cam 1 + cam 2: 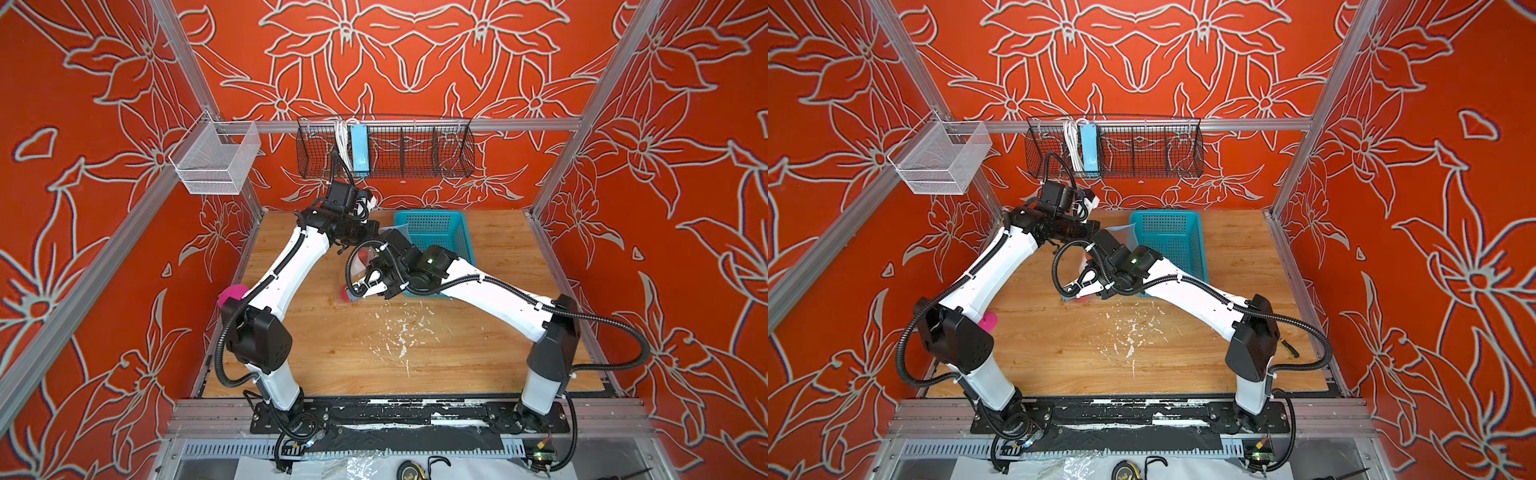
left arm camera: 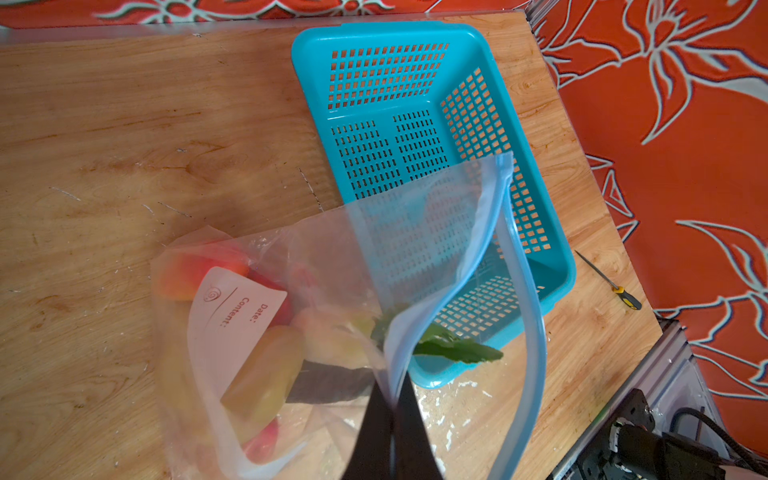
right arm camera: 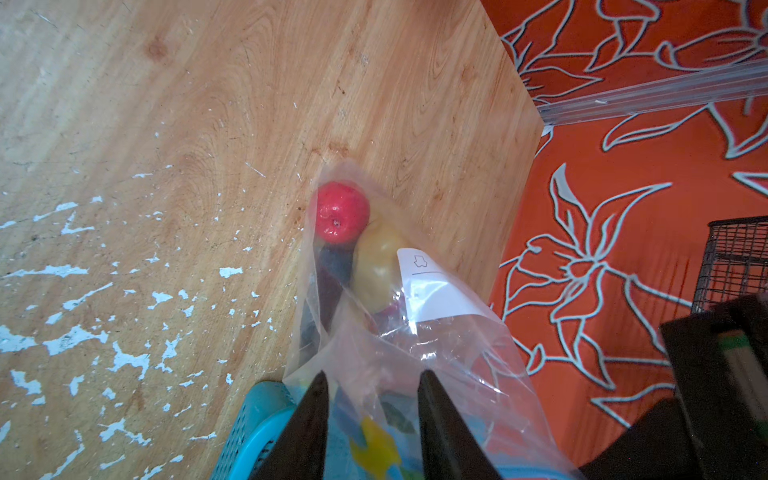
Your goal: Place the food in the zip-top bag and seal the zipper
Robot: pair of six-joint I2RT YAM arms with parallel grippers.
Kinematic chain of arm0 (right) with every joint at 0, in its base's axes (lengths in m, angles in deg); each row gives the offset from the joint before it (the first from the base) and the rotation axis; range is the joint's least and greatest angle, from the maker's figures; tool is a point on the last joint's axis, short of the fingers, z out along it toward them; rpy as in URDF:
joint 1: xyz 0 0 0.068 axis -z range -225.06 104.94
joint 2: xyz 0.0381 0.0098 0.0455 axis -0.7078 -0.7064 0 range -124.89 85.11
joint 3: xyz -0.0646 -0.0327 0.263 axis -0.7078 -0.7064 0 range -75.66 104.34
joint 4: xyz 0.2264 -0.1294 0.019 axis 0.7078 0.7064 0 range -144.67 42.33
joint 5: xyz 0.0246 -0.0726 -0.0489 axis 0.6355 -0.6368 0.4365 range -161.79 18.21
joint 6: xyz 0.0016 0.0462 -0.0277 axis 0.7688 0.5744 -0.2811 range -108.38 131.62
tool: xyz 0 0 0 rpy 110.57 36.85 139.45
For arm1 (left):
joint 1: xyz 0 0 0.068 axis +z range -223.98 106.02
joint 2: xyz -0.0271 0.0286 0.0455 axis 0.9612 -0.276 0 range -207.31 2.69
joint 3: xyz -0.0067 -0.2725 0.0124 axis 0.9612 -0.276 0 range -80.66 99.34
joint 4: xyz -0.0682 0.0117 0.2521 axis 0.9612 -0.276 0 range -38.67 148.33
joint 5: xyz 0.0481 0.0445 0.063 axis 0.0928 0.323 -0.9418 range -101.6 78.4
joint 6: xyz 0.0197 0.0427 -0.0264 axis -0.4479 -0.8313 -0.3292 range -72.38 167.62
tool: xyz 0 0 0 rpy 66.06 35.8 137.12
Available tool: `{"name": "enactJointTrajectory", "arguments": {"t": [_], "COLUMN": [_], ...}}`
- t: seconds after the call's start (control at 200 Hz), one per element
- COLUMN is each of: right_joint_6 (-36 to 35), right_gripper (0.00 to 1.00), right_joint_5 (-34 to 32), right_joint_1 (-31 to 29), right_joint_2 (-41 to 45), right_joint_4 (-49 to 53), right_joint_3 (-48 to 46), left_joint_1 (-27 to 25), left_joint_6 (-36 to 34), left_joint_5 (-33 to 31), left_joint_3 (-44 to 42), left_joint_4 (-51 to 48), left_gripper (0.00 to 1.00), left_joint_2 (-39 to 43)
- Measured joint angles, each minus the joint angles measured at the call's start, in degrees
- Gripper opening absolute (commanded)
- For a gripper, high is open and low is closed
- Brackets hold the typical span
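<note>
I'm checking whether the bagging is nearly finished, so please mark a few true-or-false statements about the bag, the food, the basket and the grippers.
1. No food shows in the teal basket. True.
2. The zip-top bag is sealed. False: its mouth gapes and the radish's green leaves poke out.
3. The left gripper is shut on the bag's mouth edge. True.
4. The red apple lies outside the bag. False: it sits inside, at the closed end.
5. The right gripper is shut tight. False: its fingers stand apart with the bag's clear plastic between them.
</note>
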Motion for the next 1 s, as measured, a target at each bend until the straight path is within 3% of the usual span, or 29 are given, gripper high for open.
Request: {"name": "enactJointTrajectory", "arguments": {"t": [0.21,0.455,0.611,0.801,1.001], "right_joint_6": [-0.55,-1.09,0.07,2.73,6.23], "right_gripper": [0.28,0.08,0.02,0.00,0.00], "right_joint_5": [-0.72,-1.16,-1.22,-1.18,-0.07], "right_joint_1": [0.00,0.00,0.00,0.00,0.09], "right_joint_2": [0.00,0.00,0.00,-0.02,-0.87], "right_joint_4": [-0.15,-0.70,-1.16,-1.60,-2.47], "right_joint_3": [0.00,0.00,-0.02,0.00,0.00], "left_joint_1": [-0.02,-0.04,-0.04,-0.04,0.81], "left_joint_6": [-0.02,0.00,0.09,1.29,3.13], "left_joint_5": [0.00,0.00,-0.17,-3.37,-8.33], "left_joint_3": [0.00,0.00,-0.02,0.07,0.00], "left_joint_4": [-0.02,-0.04,-0.04,-1.18,-4.26], "left_gripper": [0.00,0.00,0.00,0.42,0.71], "left_joint_2": [0.00,0.00,0.00,0.00,0.20]}}
